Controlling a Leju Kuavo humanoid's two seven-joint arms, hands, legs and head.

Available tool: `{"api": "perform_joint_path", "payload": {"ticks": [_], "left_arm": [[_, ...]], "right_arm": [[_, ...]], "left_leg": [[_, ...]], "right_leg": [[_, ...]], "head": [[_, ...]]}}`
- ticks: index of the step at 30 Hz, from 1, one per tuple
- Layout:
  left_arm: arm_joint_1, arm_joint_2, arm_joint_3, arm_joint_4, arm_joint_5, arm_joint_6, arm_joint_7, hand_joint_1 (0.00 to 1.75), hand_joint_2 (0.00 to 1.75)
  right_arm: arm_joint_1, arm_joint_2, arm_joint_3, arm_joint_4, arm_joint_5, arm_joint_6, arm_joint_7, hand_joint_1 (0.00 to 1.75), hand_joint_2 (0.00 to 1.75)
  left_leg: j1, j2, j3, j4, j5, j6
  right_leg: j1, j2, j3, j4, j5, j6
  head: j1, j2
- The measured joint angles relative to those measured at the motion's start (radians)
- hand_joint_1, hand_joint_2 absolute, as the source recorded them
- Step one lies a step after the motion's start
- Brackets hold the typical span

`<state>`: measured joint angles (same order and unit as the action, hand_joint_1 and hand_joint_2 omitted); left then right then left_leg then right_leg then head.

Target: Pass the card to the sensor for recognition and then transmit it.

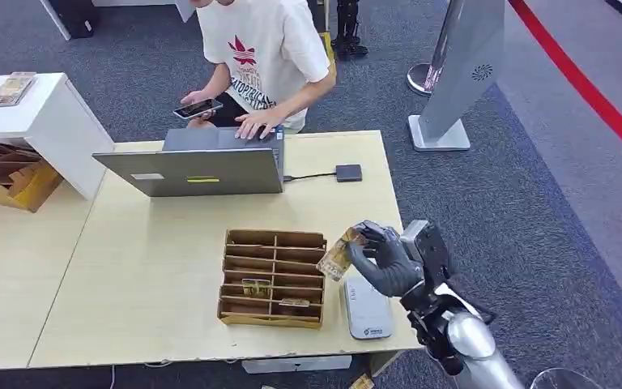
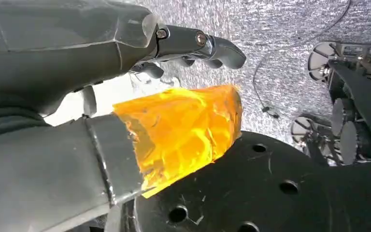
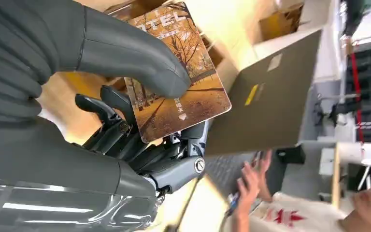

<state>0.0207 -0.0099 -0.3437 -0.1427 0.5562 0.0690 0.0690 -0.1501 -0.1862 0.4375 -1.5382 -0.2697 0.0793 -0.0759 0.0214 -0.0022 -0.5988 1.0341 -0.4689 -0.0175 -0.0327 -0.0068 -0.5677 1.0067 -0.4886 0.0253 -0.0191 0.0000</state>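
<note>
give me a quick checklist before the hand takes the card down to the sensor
1. Card held: ok. The right hand pinches the card, thumb pressed on its printed face.
2. Card clear of the wooden organizer: ok, it is lifted beside the organizer's right edge.
3. Sensor free: ok. The grey reader lies on the table below the hand with nothing on it.
4. Card flat to the reader: not ok, it is tilted.
5. Person out of the way: ok. The person is at the laptop, across the table.
6. Left hand: ok, it hangs at my side, clear of the table.
</note>
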Motion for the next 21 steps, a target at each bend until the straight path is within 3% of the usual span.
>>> {"api": "perform_joint_path", "payload": {"ticks": [7, 14, 21], "left_arm": [[0.002, -0.005, 0.009, 0.009, 0.019, 0.001, -0.006, 0.00, 0.00], [0.002, -0.006, 0.010, 0.010, 0.024, 0.002, -0.008, 0.00, 0.00], [-0.001, -0.009, 0.010, 0.010, 0.031, 0.005, -0.006, 0.00, 0.00]], "right_arm": [[0.095, -0.072, -0.069, -0.044, 0.190, -0.039, 0.044, 1.75, 1.75], [0.105, -0.089, -0.070, -0.045, 0.291, -0.059, 0.075, 1.75, 1.75], [0.103, -0.091, -0.042, -0.032, 0.644, -0.163, 0.191, 1.75, 1.75]], "left_leg": [[0.000, 0.000, 0.000, 0.000, 0.000, 0.000], [0.000, 0.000, 0.000, 0.000, 0.000, 0.000], [0.000, 0.000, 0.000, 0.000, 0.000, 0.000]], "right_leg": [[0.000, 0.001, 0.000, 0.000, 0.000, 0.000], [0.000, 0.001, 0.000, 0.000, 0.000, 0.000], [0.000, 0.001, 0.000, 0.000, 0.000, 0.000]], "head": [[0.000, 0.000], [0.000, 0.000], [0.000, 0.000]]}}
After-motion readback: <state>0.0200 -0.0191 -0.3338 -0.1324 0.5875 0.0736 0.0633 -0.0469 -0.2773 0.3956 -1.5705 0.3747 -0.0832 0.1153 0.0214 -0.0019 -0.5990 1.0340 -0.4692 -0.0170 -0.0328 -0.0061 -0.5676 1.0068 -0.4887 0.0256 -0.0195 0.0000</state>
